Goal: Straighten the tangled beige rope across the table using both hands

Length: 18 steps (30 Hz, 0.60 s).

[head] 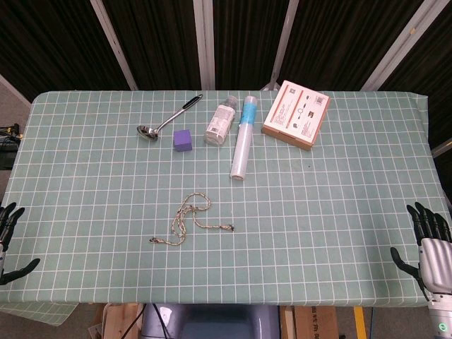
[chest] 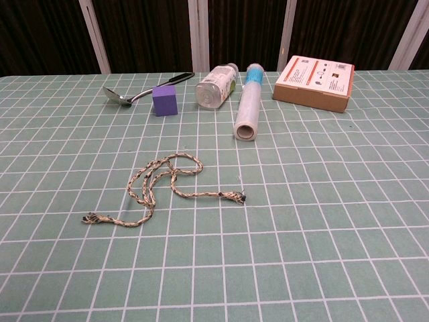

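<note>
Rope [head: 189, 220], one, lay looped mid-table on green grid cloth [head: 339, 212], behind it one spoon [head: 168, 119], one purple cube [head: 183, 140], one bottle [head: 221, 121], one roll [head: 244, 138], one box [head: 296, 114], left hand [head: 10, 244] and right hand [head: 431, 244] at table edges, fingers spread, holding nothing.

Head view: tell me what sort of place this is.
Probably a robot test bench in a lab or workshop: a table under a green grid cloth, dark curtains with pale struts behind, and unrelated props laid out, such as a purple cube and a spoon.
</note>
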Available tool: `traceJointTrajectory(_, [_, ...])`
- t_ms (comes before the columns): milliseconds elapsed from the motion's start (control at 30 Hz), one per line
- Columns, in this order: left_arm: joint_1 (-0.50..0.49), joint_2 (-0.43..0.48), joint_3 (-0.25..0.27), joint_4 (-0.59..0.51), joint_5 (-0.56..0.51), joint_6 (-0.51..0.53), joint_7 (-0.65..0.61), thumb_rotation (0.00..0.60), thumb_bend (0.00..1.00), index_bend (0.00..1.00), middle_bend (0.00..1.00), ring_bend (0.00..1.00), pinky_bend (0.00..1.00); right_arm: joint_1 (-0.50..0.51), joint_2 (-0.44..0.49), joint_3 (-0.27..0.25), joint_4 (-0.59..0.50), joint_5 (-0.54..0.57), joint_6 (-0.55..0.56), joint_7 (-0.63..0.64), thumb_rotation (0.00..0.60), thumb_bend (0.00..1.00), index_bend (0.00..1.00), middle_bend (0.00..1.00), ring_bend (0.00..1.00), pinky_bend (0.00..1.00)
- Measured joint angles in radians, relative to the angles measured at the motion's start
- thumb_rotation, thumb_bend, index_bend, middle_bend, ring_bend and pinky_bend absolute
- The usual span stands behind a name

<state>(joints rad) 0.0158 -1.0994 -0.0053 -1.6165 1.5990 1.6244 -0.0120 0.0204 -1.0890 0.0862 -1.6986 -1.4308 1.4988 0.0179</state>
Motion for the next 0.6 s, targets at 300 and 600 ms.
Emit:
traceJointTrajectory(300, [0.0,0.0,0.0,0.0,0.0,0.0,0.001,0.6,0.01,0.0,0.0,0.0,0.0,0.0,0.0,-0.003,-0.003,-0.005,-0.001,-0.003,0.6,0.34,0.0,0.0,0.0,0.0])
traceJointTrajectory(600, [0.002,0.003,-0.001,-0.002,-0.004,0.001,-0.009,0.6,0.01,0.0,0.0,0.0,0.0,0.016,-0.007,-0.019,-0.027,-0.081,-0.003,-0.005,0.6,0.34,0.0,0.0,0.0,0.0])
